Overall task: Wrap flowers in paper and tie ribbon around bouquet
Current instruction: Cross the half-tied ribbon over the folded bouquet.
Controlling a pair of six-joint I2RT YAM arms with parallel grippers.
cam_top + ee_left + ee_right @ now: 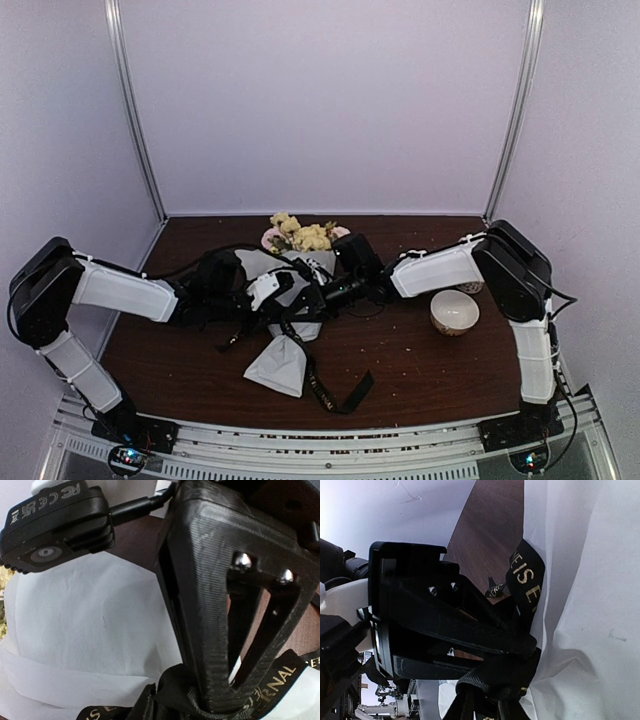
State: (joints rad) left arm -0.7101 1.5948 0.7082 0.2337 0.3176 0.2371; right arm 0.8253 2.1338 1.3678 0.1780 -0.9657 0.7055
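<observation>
Flowers (303, 237) wrapped in paper (280, 362); bouquet lies mid-surface (400, 370). Ribbon (318, 385) round its waist, tail loose. Left hand (288, 290) and right hand (325, 293) at the knot; can't tell if clamped. Tie looks unfinished.

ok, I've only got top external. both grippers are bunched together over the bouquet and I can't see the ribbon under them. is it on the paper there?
Observer: Yes. The left wrist view shows the ribbon lying on the paper, bunched against the gripper fingertips.
Operator: and right wrist?
Observer: There a stretch of ribbon with gold lettering climbs the paper's edge from a tight bunch.
Operator: paper torn anywhere?
Observer: No tear in what either wrist view shows, only soft folds near the ribbon.
</observation>
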